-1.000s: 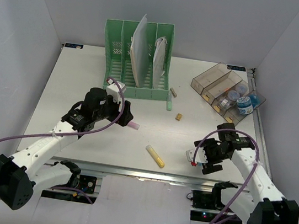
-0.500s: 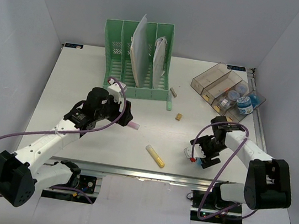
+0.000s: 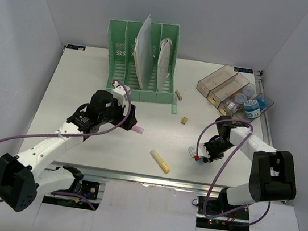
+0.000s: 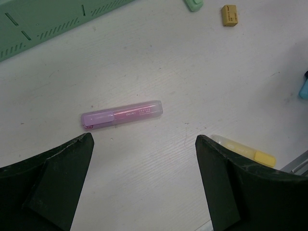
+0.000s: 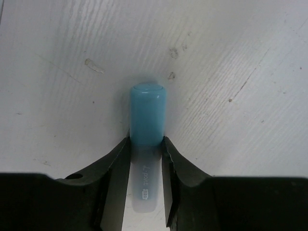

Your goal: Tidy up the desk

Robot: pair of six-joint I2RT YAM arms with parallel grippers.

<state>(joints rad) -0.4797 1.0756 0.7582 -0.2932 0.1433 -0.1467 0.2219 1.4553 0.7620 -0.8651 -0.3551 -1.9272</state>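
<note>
White laminate, faintly scuffed and grained, formed the desk, which filled the enclosure from the arms' bases to the back wall. The right arm rose from its base, bent inward and dipped steeply at the wrist. The right gripper sat down at the surface with its black jaws narrowed onto a blue highlighter. Only the wrist view showed that grip: the rounded turquoise cap stuck out past the fingertips and the pale translucent barrel ran back between them. From above, the pen was barely a speck under the gripper.

The left arm stretched forward toward the centre. The left gripper hung with its jaws spread wide, holding nothing, above a pink highlighter lying flat. Its wrist camera also caught a yellow highlighter near the right-hand finger and a small tan block.

The overhead view alone showed papers standing in the green slotted file rack and small containers in the clear brown tray.
</note>
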